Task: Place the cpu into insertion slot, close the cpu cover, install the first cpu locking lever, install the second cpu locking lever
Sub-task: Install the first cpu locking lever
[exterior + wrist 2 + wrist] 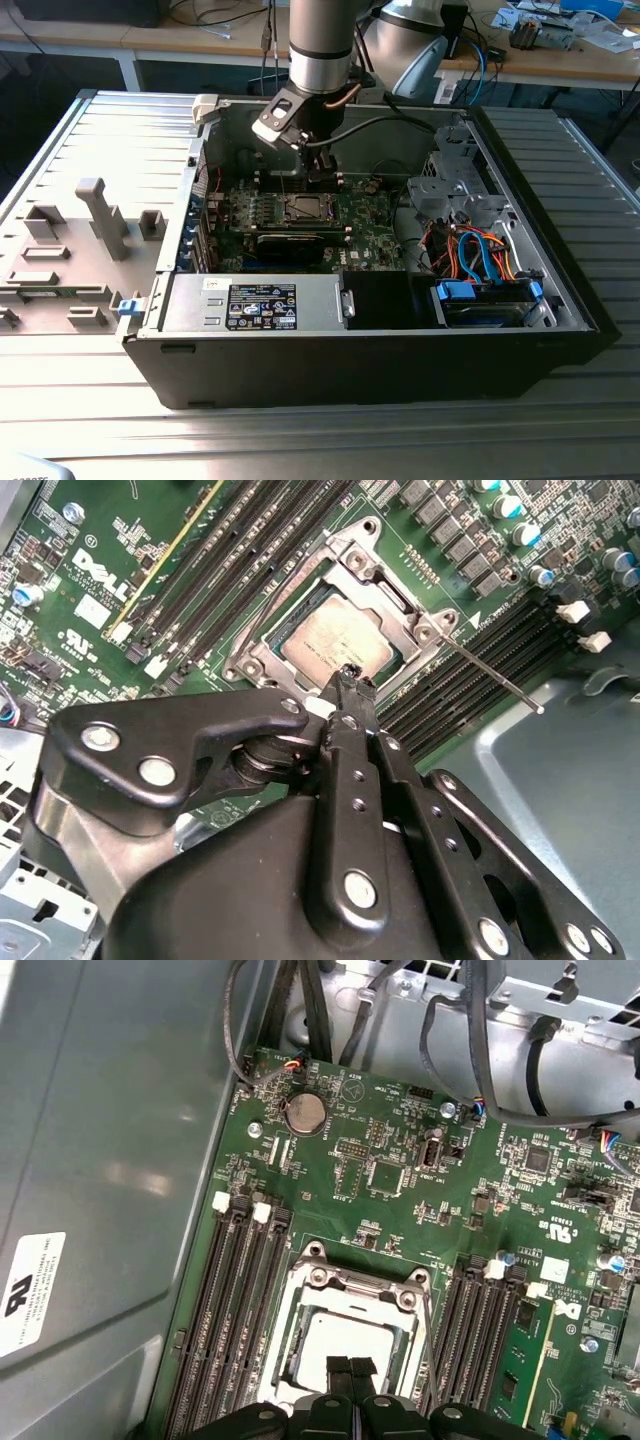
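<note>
**Gripper** [348,678]: black fingers clenched together, nothing visible between them; the tip hangs just above the cpu cover [355,1288].
**Cpu** [335,645]: seated in the insertion slot [291,1350], its silver-grey top showing through the cover's cut-out.
**Cpu cover:** lies flat on the socket, framing the chip.
**Locking lever** [495,678]: thin metal rod, angled out from a socket corner across the memory slots [235,1310].
**Motherboard** [400,1220]: green, inside the open computer case [560,250], which lies on a ribbed metal table [300,430].
</note>
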`<action>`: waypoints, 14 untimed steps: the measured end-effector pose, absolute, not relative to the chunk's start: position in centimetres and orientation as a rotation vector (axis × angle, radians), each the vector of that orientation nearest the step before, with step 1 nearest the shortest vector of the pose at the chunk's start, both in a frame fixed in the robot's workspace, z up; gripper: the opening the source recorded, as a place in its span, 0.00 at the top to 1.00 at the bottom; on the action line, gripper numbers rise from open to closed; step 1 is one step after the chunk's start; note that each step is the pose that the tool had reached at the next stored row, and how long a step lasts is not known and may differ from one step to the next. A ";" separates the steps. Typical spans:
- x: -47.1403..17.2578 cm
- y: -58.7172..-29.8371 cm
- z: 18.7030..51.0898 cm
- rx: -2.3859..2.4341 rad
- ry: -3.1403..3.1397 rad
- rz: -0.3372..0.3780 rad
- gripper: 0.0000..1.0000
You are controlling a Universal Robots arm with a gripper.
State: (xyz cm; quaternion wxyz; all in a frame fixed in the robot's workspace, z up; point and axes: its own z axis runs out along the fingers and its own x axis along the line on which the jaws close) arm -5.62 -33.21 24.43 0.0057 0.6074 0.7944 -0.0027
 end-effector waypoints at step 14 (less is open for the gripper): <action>-5.6 -33.2 24.4 1.857 2.519 -0.008 0.89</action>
